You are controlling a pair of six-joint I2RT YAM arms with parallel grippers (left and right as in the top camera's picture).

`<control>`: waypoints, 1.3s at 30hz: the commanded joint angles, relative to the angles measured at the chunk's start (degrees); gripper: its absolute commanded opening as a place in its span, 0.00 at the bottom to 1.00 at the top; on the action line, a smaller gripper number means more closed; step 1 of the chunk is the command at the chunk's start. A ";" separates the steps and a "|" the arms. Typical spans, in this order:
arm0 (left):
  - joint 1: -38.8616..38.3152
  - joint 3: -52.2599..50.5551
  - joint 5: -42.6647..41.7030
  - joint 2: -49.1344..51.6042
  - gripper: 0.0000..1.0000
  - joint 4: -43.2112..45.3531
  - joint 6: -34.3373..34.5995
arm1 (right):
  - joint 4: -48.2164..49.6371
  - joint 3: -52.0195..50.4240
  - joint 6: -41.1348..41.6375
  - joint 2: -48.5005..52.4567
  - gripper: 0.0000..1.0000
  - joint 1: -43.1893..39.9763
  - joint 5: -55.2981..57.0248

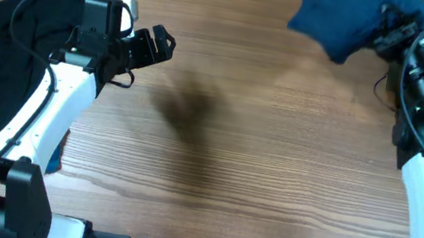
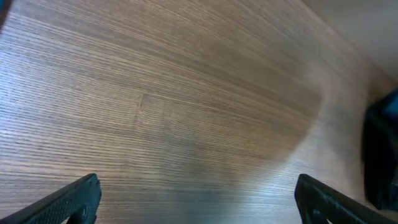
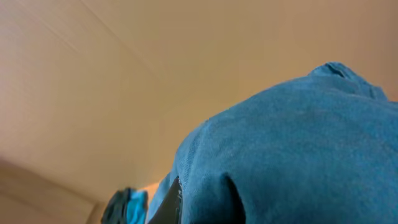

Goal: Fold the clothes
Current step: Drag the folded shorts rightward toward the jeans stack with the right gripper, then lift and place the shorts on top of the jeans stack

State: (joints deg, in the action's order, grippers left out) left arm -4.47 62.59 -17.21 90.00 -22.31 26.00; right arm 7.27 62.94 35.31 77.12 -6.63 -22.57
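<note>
Garment (image 1: 331, 22), soft blue fabric, bunched in clamped right claw (image 1: 386, 32), left claw (image 1: 158, 43) spread wide

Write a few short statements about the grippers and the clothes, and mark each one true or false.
1. The left gripper is open and holds nothing. True.
2. The right gripper is open. False: it is shut on a blue garment.
3. A dark pile of clothes lies at the left side of the table. True.
4. The blue garment lies flat in the middle of the table. False: the right gripper holds it up at the far right.
</note>
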 commanded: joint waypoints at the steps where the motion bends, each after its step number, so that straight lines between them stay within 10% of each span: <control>1: 0.20 0.11 0.31 0.02 1.00 0.17 -0.28 | 1.53 3.85 -4.63 -1.38 0.04 -2.12 6.27; 18: 0.20 0.11 0.33 0.02 1.00 0.96 -0.28 | 7.10 3.98 -11.34 0.68 0.04 -18.12 13.60; 32: 0.11 0.11 0.33 0.02 1.00 1.92 -0.28 | 40.92 4.72 -11.13 25.05 0.04 -26.40 0.20; 39: 0.02 0.11 0.31 0.02 1.00 1.95 -0.26 | 34.69 13.97 -11.02 30.18 0.04 -27.30 0.20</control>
State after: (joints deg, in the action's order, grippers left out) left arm -4.47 62.59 -17.21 90.00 -20.56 26.00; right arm 43.05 71.53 25.19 105.32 -33.12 -21.04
